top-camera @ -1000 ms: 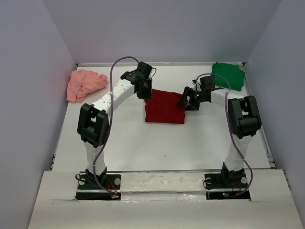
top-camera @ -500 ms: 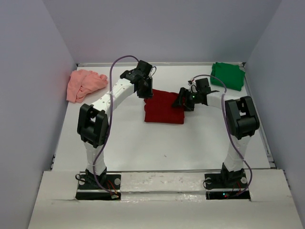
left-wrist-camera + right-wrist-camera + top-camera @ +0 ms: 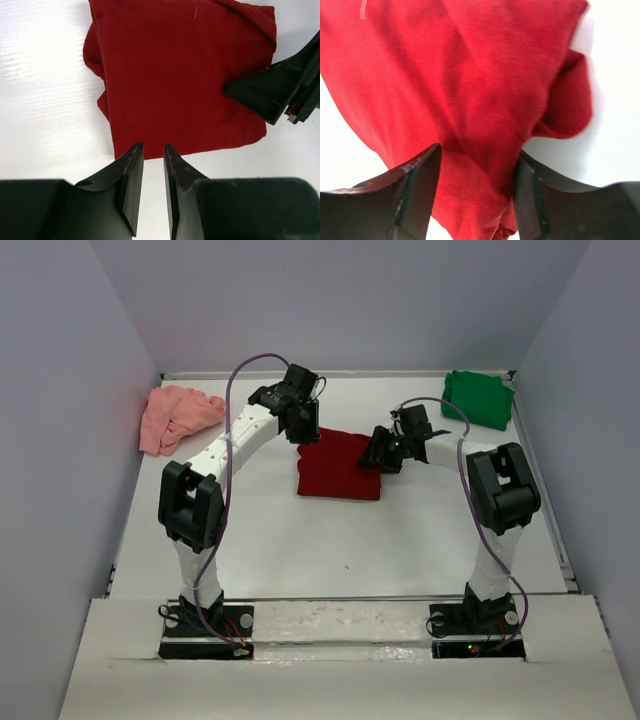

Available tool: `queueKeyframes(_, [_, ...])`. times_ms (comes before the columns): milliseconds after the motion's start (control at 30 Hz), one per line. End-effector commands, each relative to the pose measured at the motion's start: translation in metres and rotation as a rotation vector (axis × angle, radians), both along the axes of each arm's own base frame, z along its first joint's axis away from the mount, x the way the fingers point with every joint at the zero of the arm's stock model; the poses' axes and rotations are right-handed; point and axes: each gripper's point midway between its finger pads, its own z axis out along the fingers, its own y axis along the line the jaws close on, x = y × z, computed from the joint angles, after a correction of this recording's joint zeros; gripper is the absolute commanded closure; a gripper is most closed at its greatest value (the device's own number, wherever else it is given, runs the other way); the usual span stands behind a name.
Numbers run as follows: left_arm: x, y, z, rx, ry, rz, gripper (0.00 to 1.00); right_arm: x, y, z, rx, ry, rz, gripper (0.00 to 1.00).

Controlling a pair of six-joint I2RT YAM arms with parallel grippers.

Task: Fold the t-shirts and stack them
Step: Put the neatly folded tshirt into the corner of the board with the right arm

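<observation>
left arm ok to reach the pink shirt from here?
Probably yes. The pink shirt lies in the far left corner, on that arm's side. Nothing lies between it and the left gripper, whose jaws look empty.

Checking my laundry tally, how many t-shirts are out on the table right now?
3: dark red shirt in the centre, green shirt at the far right corner, pink shirt far left. None seem hidden.

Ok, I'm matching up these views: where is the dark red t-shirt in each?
Top external: dark red t-shirt around the centre of the frame.
Left wrist: fills the upper middle.
Right wrist: covers most of the frame, down between the jaws.
Shared landmark: the right gripper, at the shirt's right edge from above, black at the left wrist view's right border, bottom of its own view.
</observation>
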Motion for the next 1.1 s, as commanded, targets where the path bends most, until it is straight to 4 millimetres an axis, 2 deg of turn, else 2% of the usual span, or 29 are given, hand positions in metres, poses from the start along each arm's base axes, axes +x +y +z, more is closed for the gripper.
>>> queueKeyframes(0, [-0.005,-0.001,0.033,-0.038,-0.057,-0.022,0.67,-0.038,-0.036,-0.059,-0.254,0.203,-0.11,0.42])
queueKeyframes(200, [-0.01,0.003,0.035,-0.03,-0.063,-0.024,0.66,-0.041,-0.033,-0.075,-0.276,0.247,-0.121,0.52])
queueKeyframes(400, [-0.014,0.009,0.039,-0.027,-0.074,-0.021,0.66,-0.047,-0.031,-0.088,-0.285,0.288,-0.133,0.73])
queueKeyframes(533, [-0.015,0.01,0.042,-0.034,-0.081,-0.02,0.66,-0.047,-0.032,-0.093,-0.291,0.3,-0.137,0.92])
queueKeyframes(633, [-0.016,0.012,0.04,-0.033,-0.078,-0.019,0.66,-0.045,-0.033,-0.092,-0.299,0.293,-0.147,1.0])
queueKeyframes(800, [-0.018,0.012,0.038,-0.036,-0.076,-0.021,0.66,-0.034,-0.044,-0.087,-0.374,0.265,-0.164,1.0])
queueKeyframes(1067, [-0.019,0.011,0.036,-0.045,-0.073,-0.027,0.66,-0.015,-0.06,-0.057,-0.462,0.18,-0.191,1.0])
